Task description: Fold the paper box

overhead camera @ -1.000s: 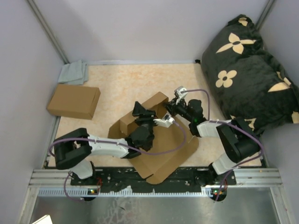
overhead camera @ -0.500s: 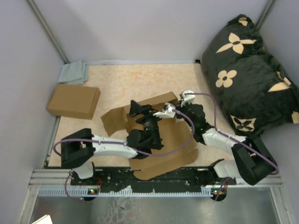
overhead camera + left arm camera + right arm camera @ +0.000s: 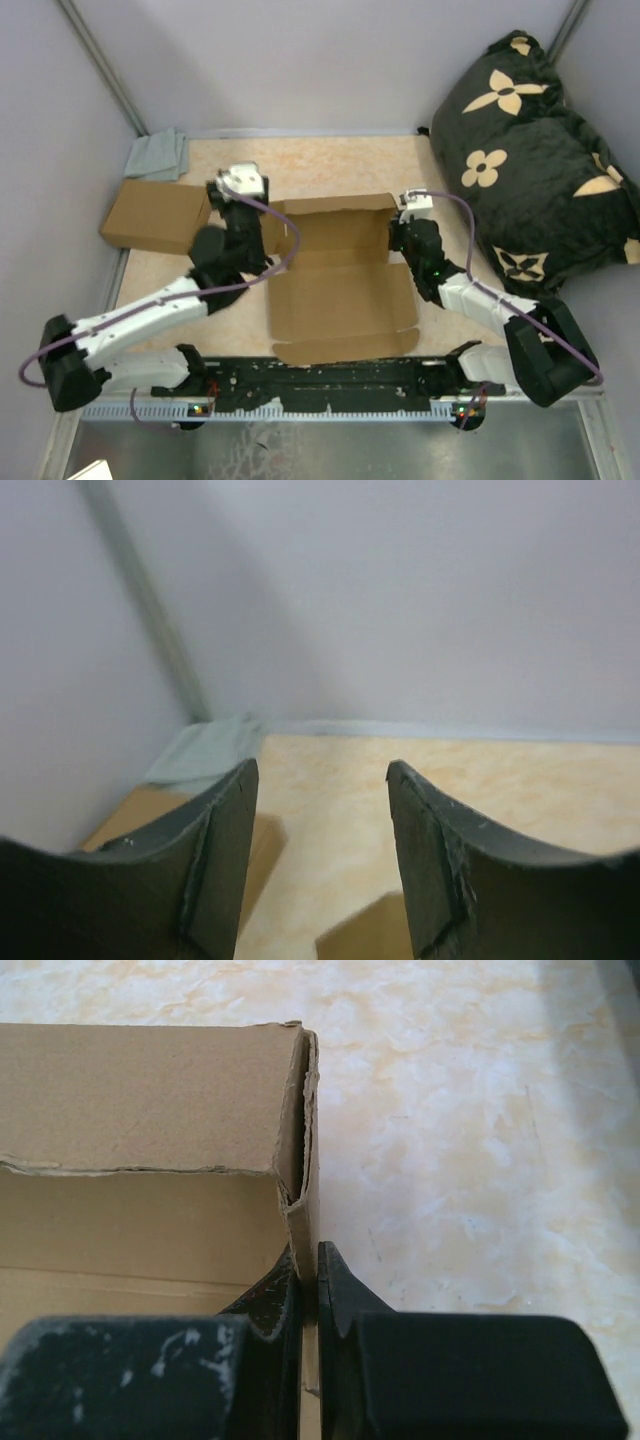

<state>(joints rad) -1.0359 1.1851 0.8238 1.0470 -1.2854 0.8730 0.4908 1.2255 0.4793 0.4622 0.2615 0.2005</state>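
The paper box (image 3: pixel 335 290) lies open on the table's middle, its back wall and right side wall raised and its front flap flat toward the arms. My right gripper (image 3: pixel 396 233) is shut on the right side wall near the back corner. In the right wrist view the gripper (image 3: pixel 310 1260) pinches that thin cardboard wall (image 3: pixel 305 1185) from both sides. My left gripper (image 3: pixel 240 190) is lifted off the box's back left corner. In the left wrist view it (image 3: pixel 320 770) stands open with nothing between its fingers (image 3: pixel 225 860), facing the back wall.
A ready-made brown box (image 3: pixel 157 216) sits at the left, with a grey-green cloth (image 3: pixel 158 155) behind it in the corner. A black flowered pillow (image 3: pixel 540 150) fills the right side. Grey walls close the table on three sides.
The box went from tilted and half lifted to lying flat with its back and right walls up. My left arm swung away up and to the left; my right gripper kept its pinch.
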